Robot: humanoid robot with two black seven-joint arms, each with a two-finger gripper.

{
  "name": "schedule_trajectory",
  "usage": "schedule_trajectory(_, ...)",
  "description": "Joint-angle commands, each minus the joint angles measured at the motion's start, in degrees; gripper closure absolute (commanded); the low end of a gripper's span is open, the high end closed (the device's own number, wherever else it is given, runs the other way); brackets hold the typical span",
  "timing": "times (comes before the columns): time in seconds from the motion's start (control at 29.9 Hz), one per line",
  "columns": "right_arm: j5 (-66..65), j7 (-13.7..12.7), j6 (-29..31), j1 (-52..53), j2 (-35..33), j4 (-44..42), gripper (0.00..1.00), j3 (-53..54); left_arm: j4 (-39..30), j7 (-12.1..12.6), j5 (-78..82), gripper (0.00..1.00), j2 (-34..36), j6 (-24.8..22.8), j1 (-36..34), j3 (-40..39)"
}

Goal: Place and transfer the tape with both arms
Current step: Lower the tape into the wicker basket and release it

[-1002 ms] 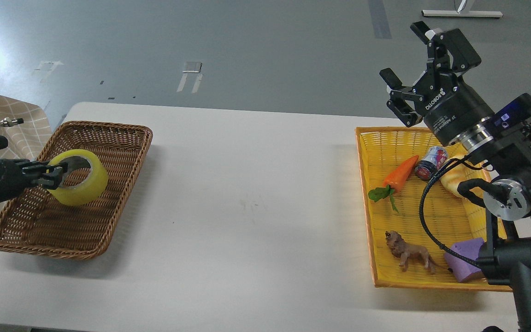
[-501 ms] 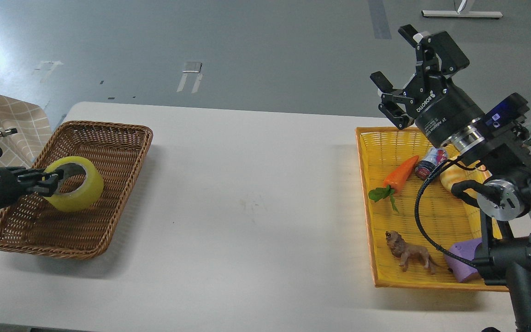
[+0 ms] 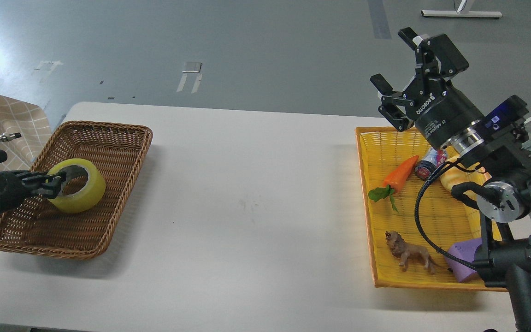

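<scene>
"ROBOTIQ" in white on the right gripper [image 3: 397, 62] body, smaller print beneath unreadable

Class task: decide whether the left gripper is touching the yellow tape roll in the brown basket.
Touching. The head view shows the left gripper with its fingers closed over the wall of the tape, one reaching into the core.

We see the tape [image 3: 79, 190], a wide roll of translucent yellow packing tape with a pale core, tilted so its open hole faces up and toward our left. It sits over the brown wicker basket [image 3: 109, 138], in the basket's middle part, with our left gripper [image 3: 56, 183] clamped on its near-left wall, one finger inside the core; we cannot tell whether the roll touches the basket floor.
</scene>
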Motion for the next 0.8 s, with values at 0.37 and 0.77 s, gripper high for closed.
schedule_trajectory(0.37, 0.1, 0.3, 0.0, -0.8, 0.0, -0.3, 0.01, -0.1, 3.6, -1.1, 0.0, 0.76, -1.0, 0.0, -0.6, -0.1)
schedule_trajectory(0.77, 0.1, 0.4, 0.0, -2.3, 0.0, -0.1, 0.01, -0.2, 5.3, -3.5, -0.2, 0.28, -1.2, 0.3, -3.0, -0.1)
